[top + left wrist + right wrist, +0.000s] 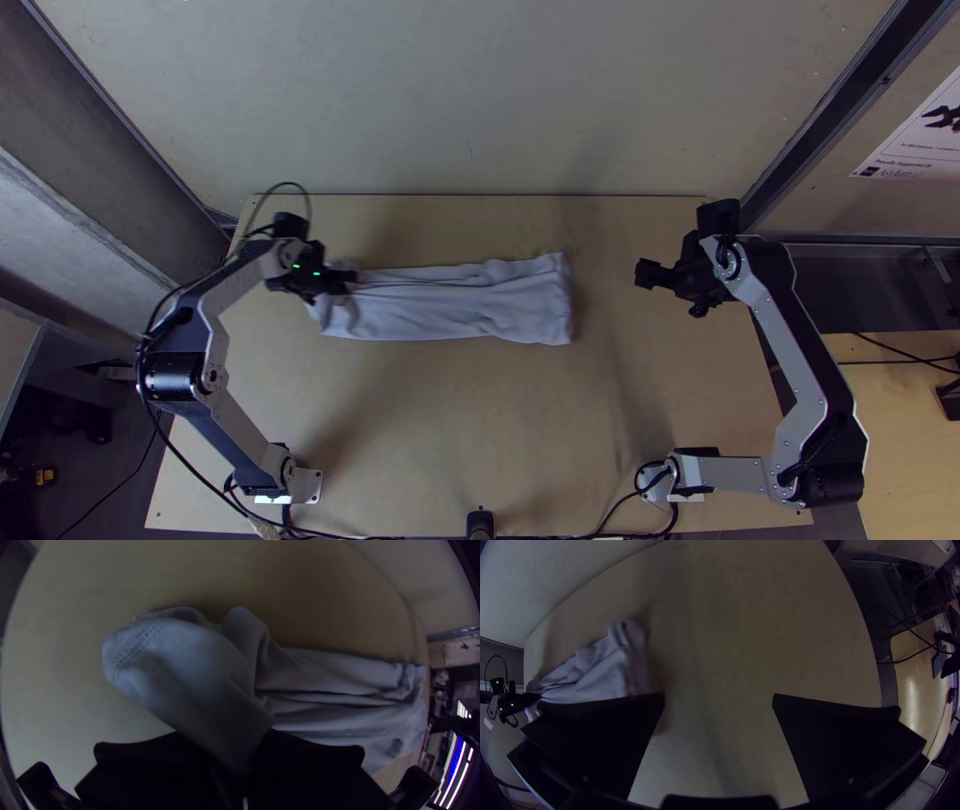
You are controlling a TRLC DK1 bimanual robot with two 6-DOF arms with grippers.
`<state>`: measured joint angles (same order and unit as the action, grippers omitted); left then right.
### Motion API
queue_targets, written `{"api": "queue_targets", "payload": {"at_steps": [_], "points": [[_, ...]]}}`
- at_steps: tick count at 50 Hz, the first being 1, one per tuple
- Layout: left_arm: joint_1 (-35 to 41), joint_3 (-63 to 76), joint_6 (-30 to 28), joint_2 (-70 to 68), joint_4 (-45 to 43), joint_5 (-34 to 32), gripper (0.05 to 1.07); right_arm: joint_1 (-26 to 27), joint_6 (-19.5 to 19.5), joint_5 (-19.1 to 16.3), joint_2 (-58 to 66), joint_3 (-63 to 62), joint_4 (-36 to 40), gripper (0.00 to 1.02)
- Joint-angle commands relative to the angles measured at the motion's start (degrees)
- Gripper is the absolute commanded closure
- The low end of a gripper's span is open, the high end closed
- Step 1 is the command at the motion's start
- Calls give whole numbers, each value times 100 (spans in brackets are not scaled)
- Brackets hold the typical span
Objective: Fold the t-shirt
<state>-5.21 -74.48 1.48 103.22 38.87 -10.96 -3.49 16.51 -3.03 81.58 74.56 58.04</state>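
Note:
The grey-white t-shirt (460,302) lies as a long wrinkled strip across the table's upper middle. At its left end is my left gripper (345,280), and in the left wrist view my left gripper (237,760) is shut on a raised bunch of the shirt (190,675). The rest of the strip trails off from there. My right gripper (645,275) is above the table, well to the right of the shirt; in the right wrist view my right gripper (719,702) stands open with bare table between its fingers. The shirt (600,670) lies off beyond one finger.
Bare wood of the table (470,410) stretches between the shirt and the arms' bases. A pale wall (470,100) rises behind the table's far edge. Black cables (590,530) run along the near edge.

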Motion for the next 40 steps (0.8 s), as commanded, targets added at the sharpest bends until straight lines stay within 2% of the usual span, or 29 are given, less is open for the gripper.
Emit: {"api": "queue_targets", "payload": {"at_steps": [1, 6, 9, 19, 30, 40], "points": [[-656, -172, -824, -135, 235, 340, 105, -117, 274, -14, -195, -267, -135, 3], [-1210, -383, -1334, -135, 375, 490, 105, -179, 353, -14, -248, -443, -249, 3], [-1412, -489, -1659, -144, 411, 868, 105, -214, 441, -14, -274, -548, -311, 3], [-1412, -638, -2371, -707, 507, 1755, 105, -249, 467, -14, -318, -663, -364, 3], [-393, -761, -2459, -1269, 1087, 2661, 105, -249, 467, -14, -318, -619, -364, 3], [767, -1148, -1879, -1304, 1843, 3162, 105, -223, 467, -14, -371, -601, -364, 3]]}}
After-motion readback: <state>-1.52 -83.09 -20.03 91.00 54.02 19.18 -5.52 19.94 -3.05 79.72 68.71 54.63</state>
